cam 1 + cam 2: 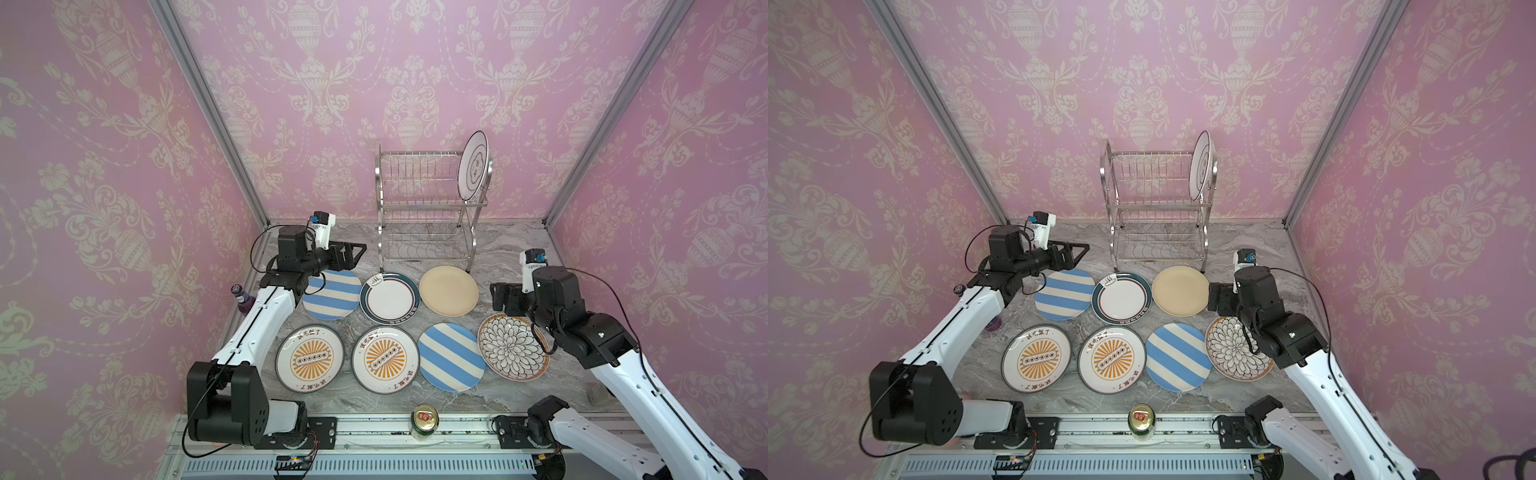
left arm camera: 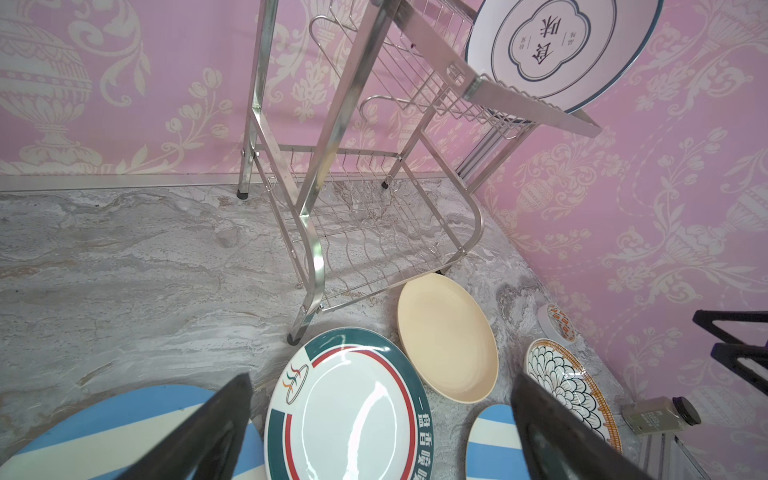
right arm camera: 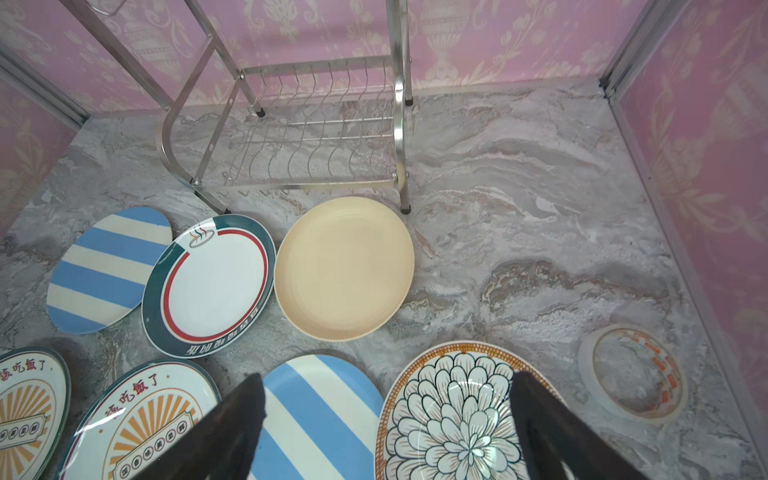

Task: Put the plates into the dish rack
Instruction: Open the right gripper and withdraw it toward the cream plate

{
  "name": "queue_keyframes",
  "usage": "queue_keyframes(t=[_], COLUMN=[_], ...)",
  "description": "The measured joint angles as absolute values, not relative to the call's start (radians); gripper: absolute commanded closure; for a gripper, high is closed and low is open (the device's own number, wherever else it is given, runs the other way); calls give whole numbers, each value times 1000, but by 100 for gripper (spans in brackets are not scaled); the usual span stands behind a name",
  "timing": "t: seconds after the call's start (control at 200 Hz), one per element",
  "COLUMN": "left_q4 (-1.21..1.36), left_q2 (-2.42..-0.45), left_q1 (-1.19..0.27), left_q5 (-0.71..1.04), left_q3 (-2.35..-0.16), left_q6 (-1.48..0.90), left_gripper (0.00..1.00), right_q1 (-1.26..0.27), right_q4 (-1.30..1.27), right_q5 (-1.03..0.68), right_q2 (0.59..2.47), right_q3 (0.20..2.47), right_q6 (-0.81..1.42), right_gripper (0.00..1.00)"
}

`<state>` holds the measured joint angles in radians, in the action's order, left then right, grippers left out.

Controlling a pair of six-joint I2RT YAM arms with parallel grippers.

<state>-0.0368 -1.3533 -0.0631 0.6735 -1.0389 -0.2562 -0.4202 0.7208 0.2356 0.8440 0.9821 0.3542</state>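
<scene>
Cream plate lies flat just in front of the dish rack, whose top shelf holds one black-lined plate. Your right gripper gapes wide and empty; slide one finger under the cream rim, then pinch firmly

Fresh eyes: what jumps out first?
One black-lined white plate stands on edge at the right end of the top tier of the dish rack. Seven others, cream plate to black floral plate, lie flat in two rows before it. The left gripper and right gripper hover open, empty, flanking them.
</scene>
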Motion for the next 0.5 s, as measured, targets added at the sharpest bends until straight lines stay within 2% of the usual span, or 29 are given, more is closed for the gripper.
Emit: queue_keyframes(t=[0.355, 0.5], left_q4=[10, 22], left_q2=[-1357, -1378], left_q1=[-67, -71], left_q5=[672, 675], left_q3=[-1001, -999], left_q6=[-267, -279], left_gripper=[1, 1], right_q1=[-406, -363], right_q4=[624, 558], right_q5=[55, -9], right_q2=[817, 837], right_q3=[712, 667], right_q6=[459, 487], right_gripper=[3, 12])
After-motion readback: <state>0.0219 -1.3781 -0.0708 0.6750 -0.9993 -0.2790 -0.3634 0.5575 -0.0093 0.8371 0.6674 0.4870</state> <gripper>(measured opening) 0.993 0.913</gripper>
